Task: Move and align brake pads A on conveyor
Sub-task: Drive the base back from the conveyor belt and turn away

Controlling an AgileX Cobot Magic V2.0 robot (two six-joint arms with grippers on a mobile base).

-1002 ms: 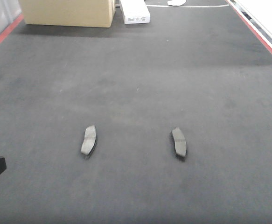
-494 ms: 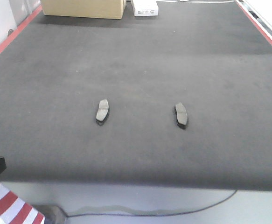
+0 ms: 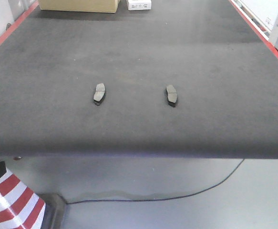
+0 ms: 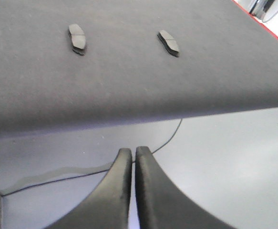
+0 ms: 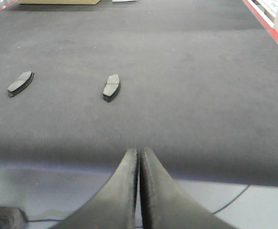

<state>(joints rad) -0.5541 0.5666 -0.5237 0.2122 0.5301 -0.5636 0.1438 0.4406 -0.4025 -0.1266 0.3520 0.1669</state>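
Crescent brake pads (image 3: 99, 93) on felty conveyor (image 3: 139, 52), left pincer (image 4: 133, 151) and right pincer (image 5: 139, 152) closed, empty.

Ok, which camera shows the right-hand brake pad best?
The right wrist view: the right-hand brake pad looks largest there, with its middle groove plain. The front view shows it smaller; the left wrist view shows it small, near the top edge.

cardboard box (image 3: 77, 5), white box (image 3: 139, 4), floor cable (image 3: 153, 199)
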